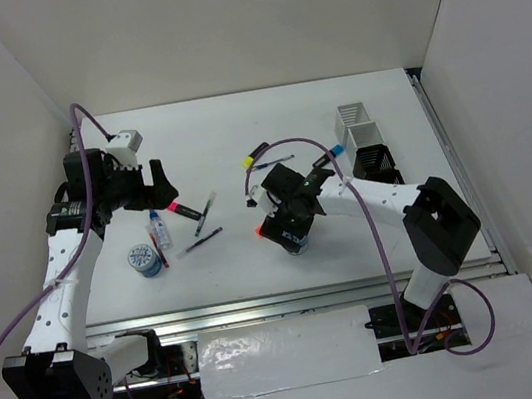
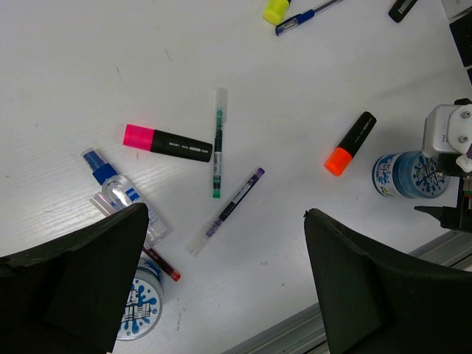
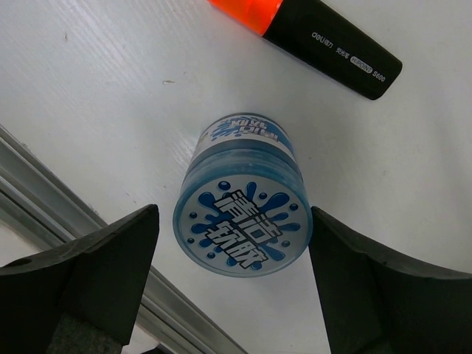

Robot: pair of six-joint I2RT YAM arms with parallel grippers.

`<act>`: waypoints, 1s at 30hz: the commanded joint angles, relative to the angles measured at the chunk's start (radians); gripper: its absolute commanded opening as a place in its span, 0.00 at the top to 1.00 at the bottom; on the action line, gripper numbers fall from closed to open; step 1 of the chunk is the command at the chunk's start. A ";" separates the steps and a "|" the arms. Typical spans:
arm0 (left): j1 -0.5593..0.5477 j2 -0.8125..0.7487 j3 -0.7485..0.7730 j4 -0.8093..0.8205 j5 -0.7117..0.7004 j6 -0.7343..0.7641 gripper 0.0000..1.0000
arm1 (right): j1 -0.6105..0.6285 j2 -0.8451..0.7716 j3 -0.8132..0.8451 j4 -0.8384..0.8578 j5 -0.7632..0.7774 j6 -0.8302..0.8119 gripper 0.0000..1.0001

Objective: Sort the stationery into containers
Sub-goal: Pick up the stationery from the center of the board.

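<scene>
My right gripper (image 1: 289, 228) is open and hovers over a blue-white jar of cleaning gel that stands between its fingers (image 3: 118, 254) without touching them. An orange-capped highlighter (image 3: 324, 37) lies just beyond it. My left gripper (image 1: 164, 185) is open and empty above a pink-capped highlighter (image 2: 168, 142), a green pen (image 2: 217, 144), a purple pen (image 2: 234, 204), a red pen (image 2: 162, 264), a small clear bottle (image 2: 118, 192) and a second jar of cleaning gel. The white bin (image 1: 357, 122) and black bins (image 1: 374, 158) stand at the far right.
A yellow-capped highlighter (image 1: 253, 158), a blue pen (image 1: 276, 162) and a blue-capped highlighter (image 1: 332, 155) lie at mid table behind the right gripper. A metal rail (image 1: 263, 306) runs along the near table edge. White walls enclose the table.
</scene>
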 commanded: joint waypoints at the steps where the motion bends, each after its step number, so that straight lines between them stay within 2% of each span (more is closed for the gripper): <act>1: 0.004 0.004 0.003 0.033 0.020 -0.021 0.01 | -0.008 0.009 0.002 0.023 -0.026 -0.007 0.14; 6: 0.006 0.008 0.001 0.036 0.019 -0.023 0.01 | -0.019 -0.057 -0.071 0.110 -0.022 0.005 0.00; 21: 0.004 -0.012 -0.040 0.058 0.022 -0.023 0.01 | -0.031 -0.273 -0.321 0.431 -0.022 0.050 0.01; 30: 0.006 -0.011 -0.042 0.059 0.023 -0.021 0.01 | -0.033 -0.313 -0.401 0.541 -0.049 0.057 0.00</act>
